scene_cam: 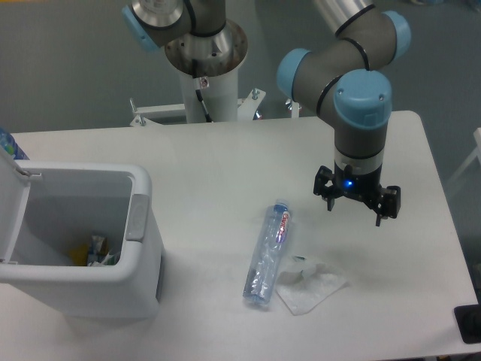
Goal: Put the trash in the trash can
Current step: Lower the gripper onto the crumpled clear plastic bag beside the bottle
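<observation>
Black two-finger gripper (pixel 354 212) is seen hanging from the grey and blue-capped arm (pixel 361 105) above the right part of the white table (pixel 225 165). Its fingers are spread apart and nothing is held between them; a small blue light glows on the wrist just above it. The gripper is positioned over bare tabletop, up and to the right of both pieces of trash, and no contact with either is seen.

A crushed clear plastic bottle with a red-and-white label (pixel 268 254) is laid flat near the middle of the table, its length running from upper right to lower left, the label near its upper end. Just beside its lower end, to the right, a crumpled thin white tissue-like sheet (pixel 310 286) is spread on the surface; whether the two touch cannot be told.

A boxy white plastic trash can with rounded corners (pixel 83 241) is set at the left edge of the table, well apart from the bottle. Its hinged white lid (pixel 11 203) is raised on the left side, a grey latch (pixel 137 218) is seen on its right wall, and some small coloured scraps (pixel 94 252) are visible inside at the bottom.
</observation>
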